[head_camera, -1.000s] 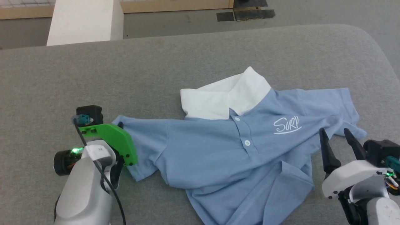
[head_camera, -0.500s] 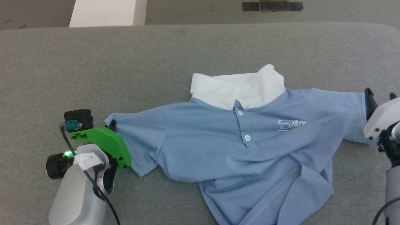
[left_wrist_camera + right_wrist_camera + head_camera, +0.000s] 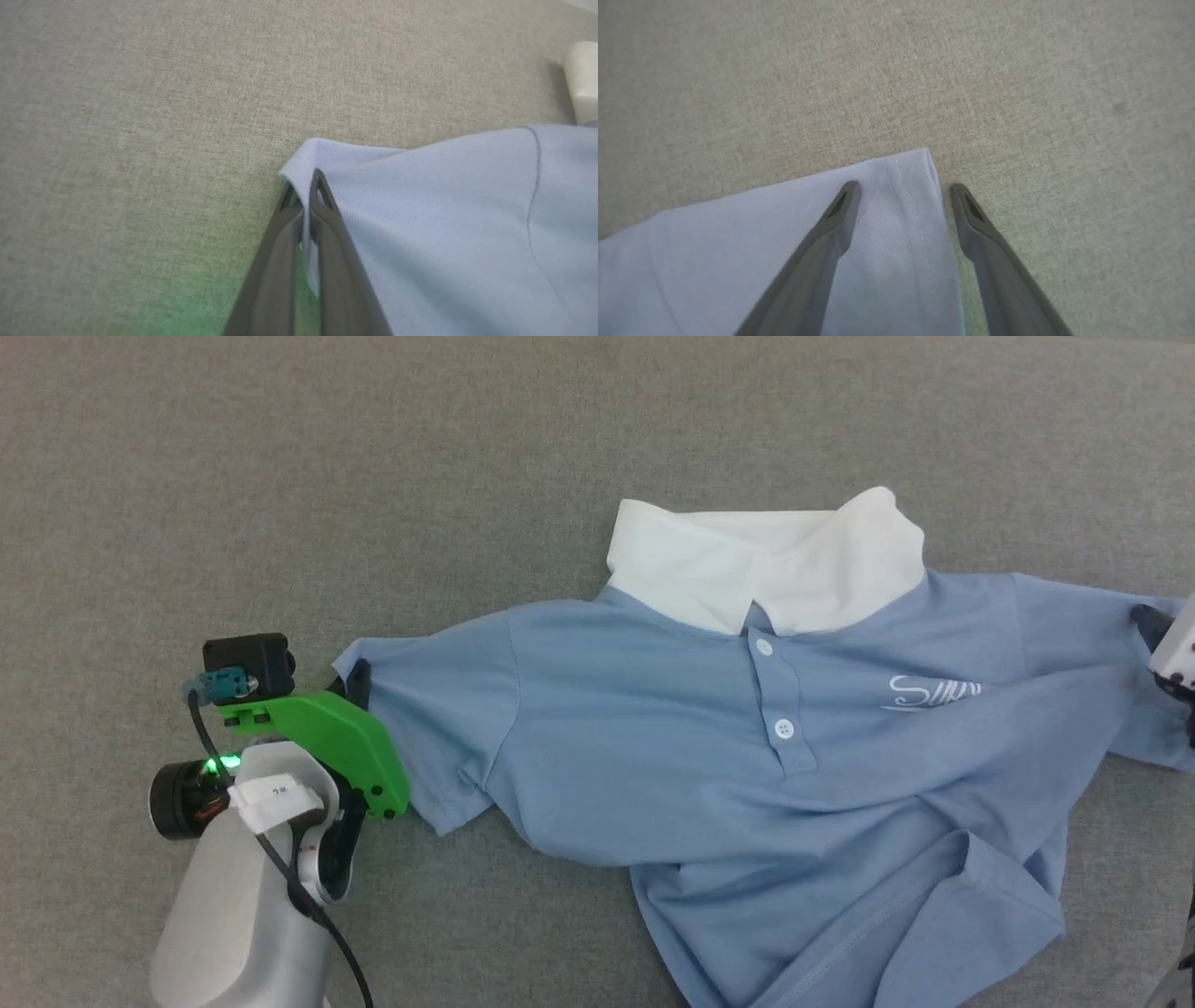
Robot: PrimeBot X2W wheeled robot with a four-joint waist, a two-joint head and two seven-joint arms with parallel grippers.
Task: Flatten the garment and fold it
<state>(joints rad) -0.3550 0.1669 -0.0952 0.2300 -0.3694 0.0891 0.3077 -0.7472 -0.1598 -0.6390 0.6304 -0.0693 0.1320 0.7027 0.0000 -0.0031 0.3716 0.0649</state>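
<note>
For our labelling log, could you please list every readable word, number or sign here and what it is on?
"S…": white script chest logo on the garment; only the first letter reads, the rest is blurred.
White tag on the left arm: marks too small to read.

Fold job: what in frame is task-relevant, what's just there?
In the job:
garment
left pincer, shut on one sleeve corner
right pincer, open at the other sleeve's hem

Just there:
grey fabric surface underneath
</note>
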